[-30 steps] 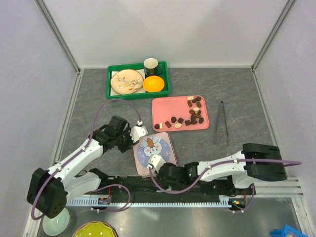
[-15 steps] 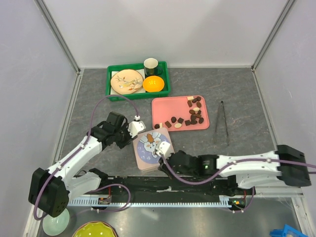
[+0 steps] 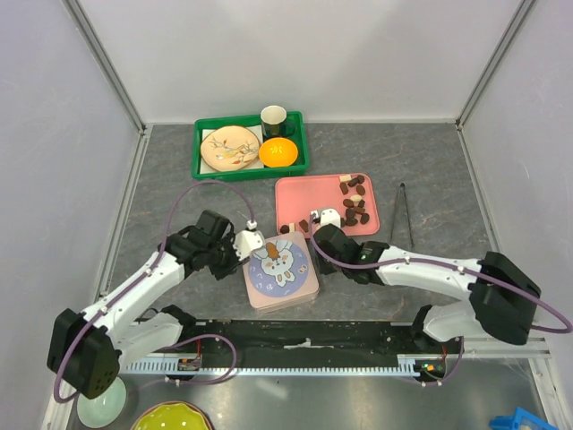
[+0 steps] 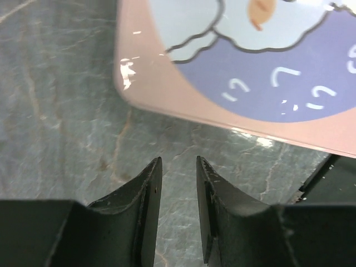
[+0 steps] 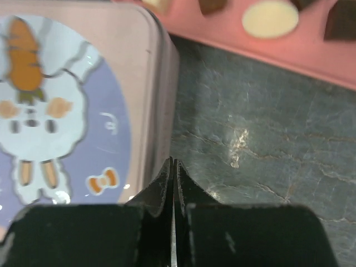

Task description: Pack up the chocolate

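Note:
The chocolate, dark brown and cream pieces, lies on a pink tray; some pieces show at the top of the right wrist view. A closed pink tin with a rabbit lid sits just in front of the tray. My left gripper is at the tin's left edge, slightly open and empty; the tin's corner lies just ahead of it. My right gripper is shut and empty, low between the tin's right edge and the tray, tips beside the tin's side.
A green tray at the back holds a patterned plate, an orange bowl and a dark cup. Metal tongs lie right of the pink tray. Bowls sit at the near left edge. White walls enclose the table.
My right arm swung from the tin's near side to its far right corner by the tray. The tin turned and shifted a little. My left gripper stayed at the tin's left edge.

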Motion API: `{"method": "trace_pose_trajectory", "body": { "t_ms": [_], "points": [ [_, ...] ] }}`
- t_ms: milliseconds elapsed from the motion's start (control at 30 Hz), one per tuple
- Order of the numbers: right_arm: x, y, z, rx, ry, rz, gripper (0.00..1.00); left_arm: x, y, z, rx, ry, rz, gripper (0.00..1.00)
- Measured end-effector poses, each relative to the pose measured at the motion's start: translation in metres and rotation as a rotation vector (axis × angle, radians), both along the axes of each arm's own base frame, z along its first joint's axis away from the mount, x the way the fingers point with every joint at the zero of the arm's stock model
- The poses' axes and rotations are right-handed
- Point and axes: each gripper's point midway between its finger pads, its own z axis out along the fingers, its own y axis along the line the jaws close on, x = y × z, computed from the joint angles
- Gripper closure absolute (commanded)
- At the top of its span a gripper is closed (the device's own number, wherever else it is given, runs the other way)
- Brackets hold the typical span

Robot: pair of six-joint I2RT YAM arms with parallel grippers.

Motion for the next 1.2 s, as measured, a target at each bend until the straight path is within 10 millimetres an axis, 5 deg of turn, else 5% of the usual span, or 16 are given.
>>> {"method": "trace_pose_trajectory", "body": {
  "t_ms": [133,500,700,900,1200],
  "points": [
    [-0.001,-0.010,-0.030,-0.051,0.101,-0.044,1.00,-0.013,-0.006,-0.019,0.033,0.063,-0.047,0.62],
    [-0.006,-0.002,-0.044,0.048,0.213,-0.061,1.00,-0.016,-0.016,-0.041,0.044,0.113,-0.050,0.62],
    [-0.022,-0.007,-0.066,0.067,0.303,-0.085,1.00,-0.007,-0.027,-0.030,0.027,0.097,-0.049,0.63],
    [-0.016,-0.010,-0.067,0.116,0.322,-0.123,1.00,0.006,-0.035,-0.012,0.014,0.050,-0.038,0.63],
    [-0.012,-0.008,-0.066,0.168,0.340,-0.127,1.00,0.003,-0.036,-0.012,0.015,0.060,-0.029,0.63]
  ]
}}
